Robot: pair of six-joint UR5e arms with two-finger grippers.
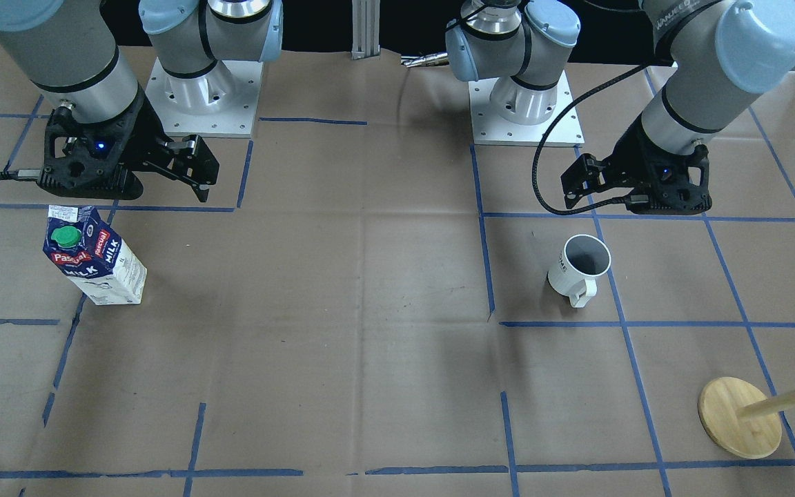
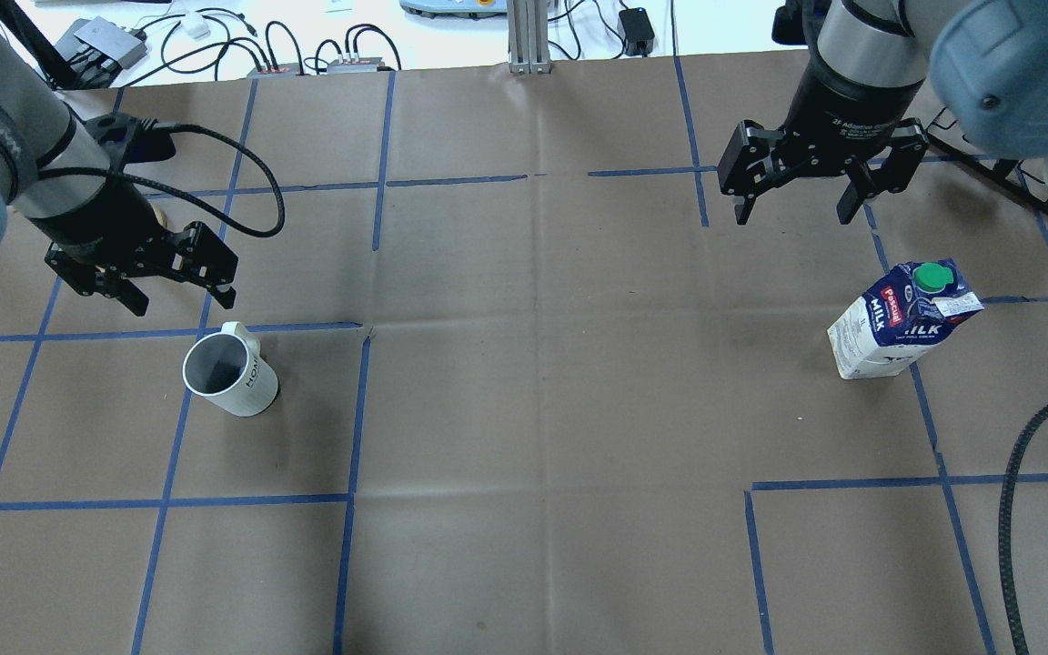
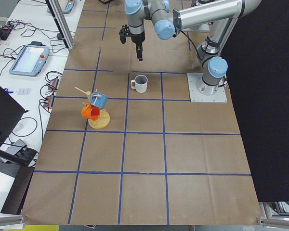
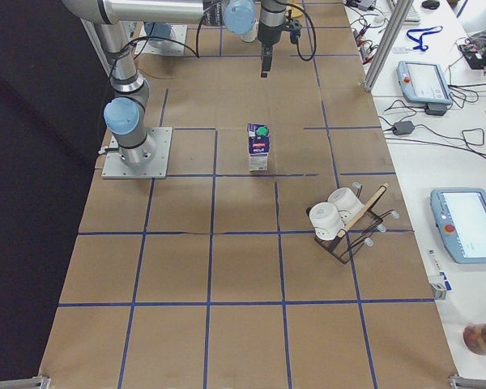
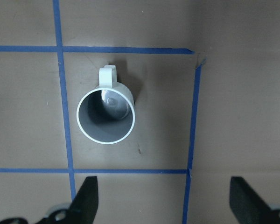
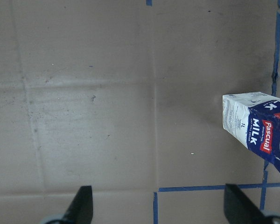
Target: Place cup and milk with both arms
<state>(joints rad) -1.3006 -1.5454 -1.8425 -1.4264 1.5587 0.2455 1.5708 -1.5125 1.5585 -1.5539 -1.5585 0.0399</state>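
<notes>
The white cup (image 1: 580, 266) with a dark grey inside stands upright on the brown table; it also shows in the overhead view (image 2: 231, 368) and the left wrist view (image 5: 106, 116). My left gripper (image 2: 180, 300) is open and empty, above and just beyond the cup, apart from it. The milk carton (image 1: 97, 259) stands upright, green cap up, and also shows in the overhead view (image 2: 901, 323) and at the right edge of the right wrist view (image 6: 259, 130). My right gripper (image 2: 792, 216) is open and empty, high above the table, to the left of the milk.
A wooden mug tree (image 1: 739, 417) with a blue and an orange cup stands at the table's end on my left. A black rack (image 4: 340, 223) with white cups stands on my right. The arm bases (image 1: 204, 96) sit near my edge. Blue tape lines grid the table.
</notes>
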